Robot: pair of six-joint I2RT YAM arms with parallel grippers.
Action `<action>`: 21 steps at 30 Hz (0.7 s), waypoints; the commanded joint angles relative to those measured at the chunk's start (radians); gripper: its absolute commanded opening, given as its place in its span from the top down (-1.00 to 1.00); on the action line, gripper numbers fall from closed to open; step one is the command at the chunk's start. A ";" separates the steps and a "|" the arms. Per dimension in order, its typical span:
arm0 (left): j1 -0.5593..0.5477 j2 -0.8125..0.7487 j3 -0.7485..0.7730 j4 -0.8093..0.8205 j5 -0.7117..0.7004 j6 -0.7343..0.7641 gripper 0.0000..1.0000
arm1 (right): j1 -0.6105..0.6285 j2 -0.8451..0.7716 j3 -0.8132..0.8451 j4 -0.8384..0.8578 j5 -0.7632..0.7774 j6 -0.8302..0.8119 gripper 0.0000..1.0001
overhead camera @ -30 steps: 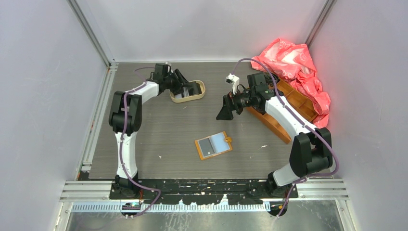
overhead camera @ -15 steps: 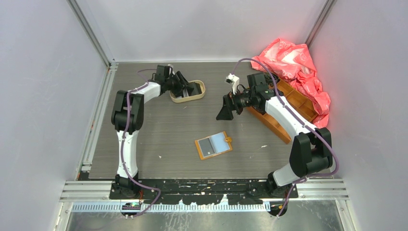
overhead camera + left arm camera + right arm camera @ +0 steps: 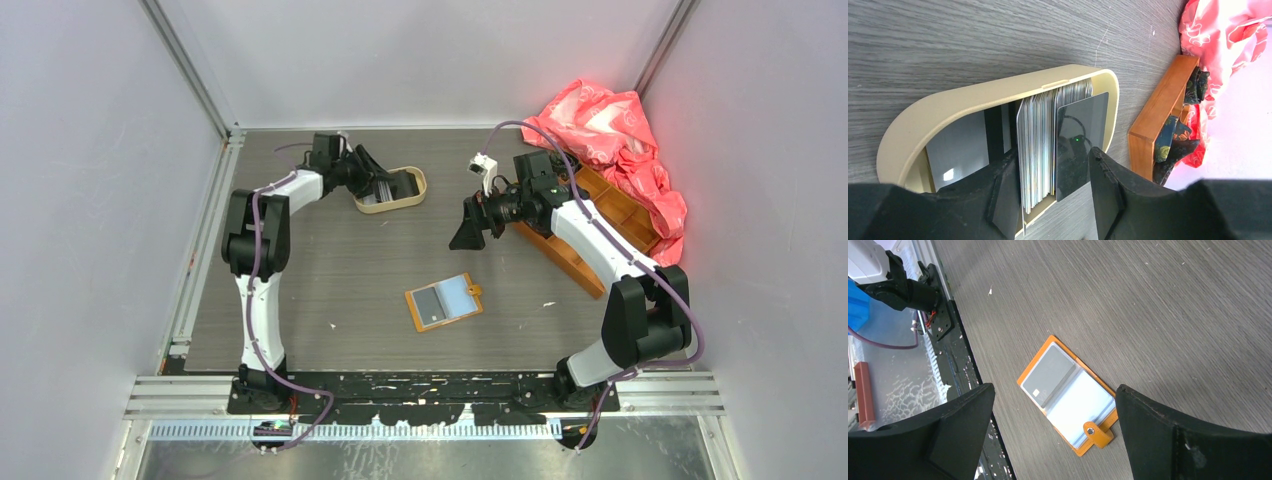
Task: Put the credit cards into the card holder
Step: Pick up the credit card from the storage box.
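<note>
- Against the picture of one second ago, the left arm is seen a little more to the left, and the left gripper is drawn slightly back over the near end of the tray.
- The right arm and the card holder are found at the same places as before.
- The tray is an oval of smooth cream plastic. A tight stack of credit cards is held upright in it, and a glossy black card stands at the outside of the stack.
- The stack is enclosed by the two black fingers of the left gripper, one at each side. It cannot be told whether the cards are pressed.
- The right gripper is spread wide, with nothing held, above the table of grey wood grain.
- The card holder is laid open and flat near the middle of the table. It is orange and leather-like, with clear pockets and a small snap tab. One dark card is seen in a pocket.
- A wooden box and a crumpled red bag are seen at the far right.
</note>
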 commanded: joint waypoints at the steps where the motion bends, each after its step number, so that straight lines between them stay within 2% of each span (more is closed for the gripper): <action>1: 0.000 -0.072 -0.007 0.061 0.044 -0.010 0.02 | -0.004 -0.005 0.029 0.021 -0.027 -0.010 -0.91; 7: 0.011 -0.072 -0.023 0.030 0.021 0.012 0.08 | -0.005 -0.004 0.029 0.020 -0.028 -0.011 -0.91; 11: 0.017 -0.076 -0.026 -0.001 -0.001 0.032 0.29 | -0.006 -0.001 0.031 0.017 -0.031 -0.011 -0.91; 14: 0.021 -0.077 -0.026 -0.012 -0.006 0.041 0.37 | -0.004 -0.003 0.031 0.017 -0.031 -0.011 -0.91; 21: 0.028 -0.086 -0.029 -0.018 0.000 0.044 0.43 | -0.004 -0.001 0.030 0.017 -0.031 -0.012 -0.91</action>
